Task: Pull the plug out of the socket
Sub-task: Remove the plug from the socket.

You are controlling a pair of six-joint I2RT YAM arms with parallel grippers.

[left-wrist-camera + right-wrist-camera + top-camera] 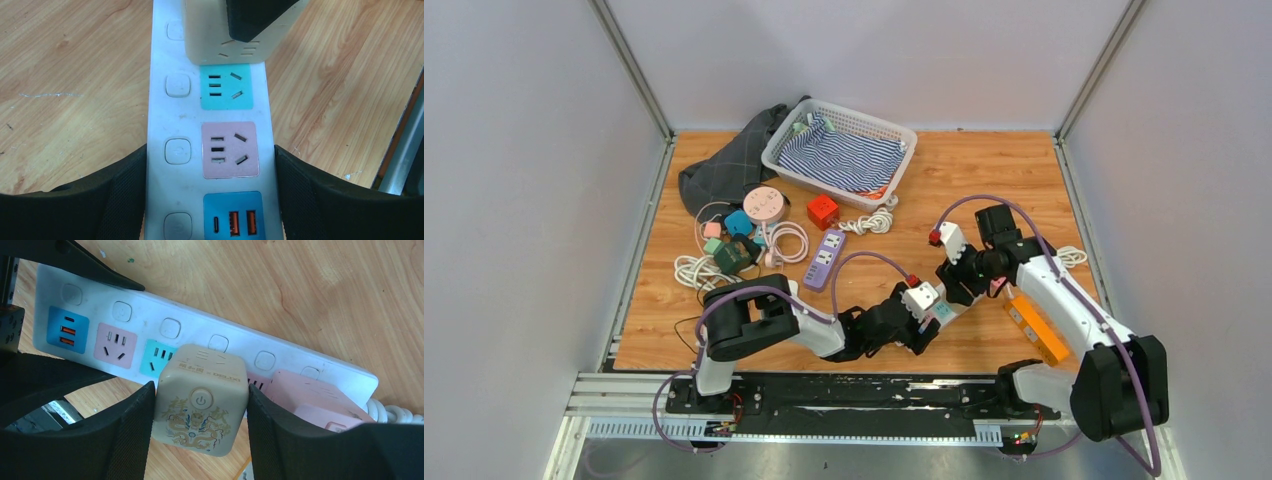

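Wooden tabletop (984, 170) between grey walls. Nearest the bases, the left gripper (210, 160) clamps the white power strip (157, 125) across its width, beside the pink socket (230, 150). Just beyond, the right gripper (200, 390) is closed on the cream cube plug (200, 415), which is seated in the strip past the teal socket (226, 87). Farther back sits a white basket (869, 120).

white basket (879, 127) with striped cloth (839, 160), red cube (822, 211), purple power strip (827, 258) on wooden table (984, 180)
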